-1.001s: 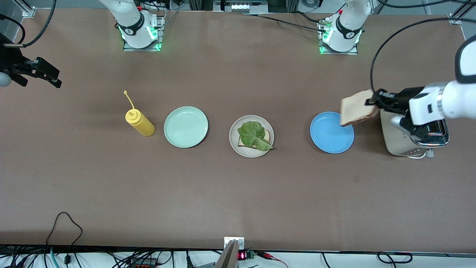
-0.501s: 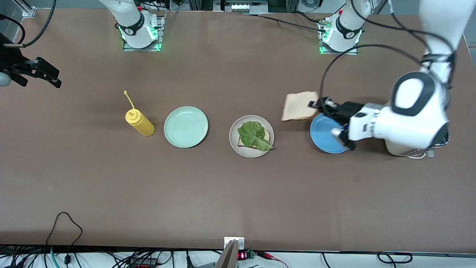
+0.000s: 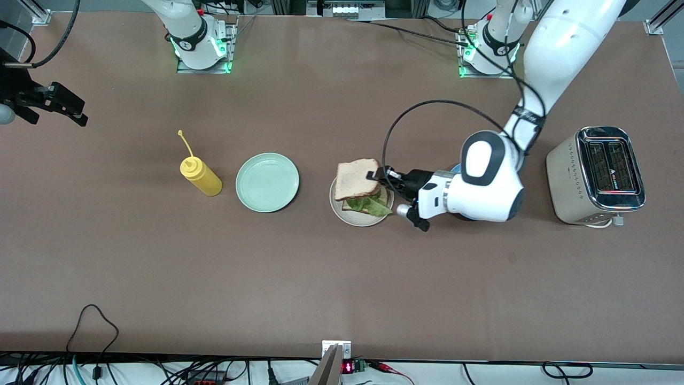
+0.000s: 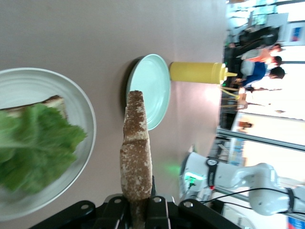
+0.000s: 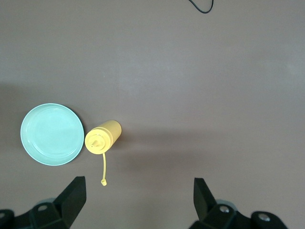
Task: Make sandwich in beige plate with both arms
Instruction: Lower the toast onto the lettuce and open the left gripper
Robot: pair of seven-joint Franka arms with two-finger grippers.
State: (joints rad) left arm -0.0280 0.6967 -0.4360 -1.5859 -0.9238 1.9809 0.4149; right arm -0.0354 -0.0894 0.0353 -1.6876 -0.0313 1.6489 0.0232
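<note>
Right now your left end effector [image 3: 377,177] is clamped on one edge of a bread slice [image 3: 357,179], holding it in the air over the beige plate [image 3: 347,215]. In the left wrist view its fingers [image 4: 157,210] pinch the bread slice [image 4: 136,157] edge-on, so you see mostly the brown crust. Below it, on the beige plate [image 4: 81,102], a lettuce leaf [image 4: 33,148] lies on top of a second bread slice [image 4: 55,101], whose corner shows past the leaf. From the front you see that lettuce leaf [image 3: 374,206] peeking out under the held slice.

Your left arm [image 3: 489,182] reaches in from its base and covers most of the blue plate [image 3: 456,169]. A toaster [image 3: 596,175] stands toward the left arm's end of the table [image 3: 342,278].

On the beige plate's other flank sits a mint-green plate [image 3: 267,182], then a yellow squeeze bottle [image 3: 200,178] just beside it.

Your right end effector [image 5: 138,200] waits high over the table, fingers spread apart with nothing between them, looking down on the mint-green plate [image 5: 52,134] and the yellow squeeze bottle [image 5: 103,137].
</note>
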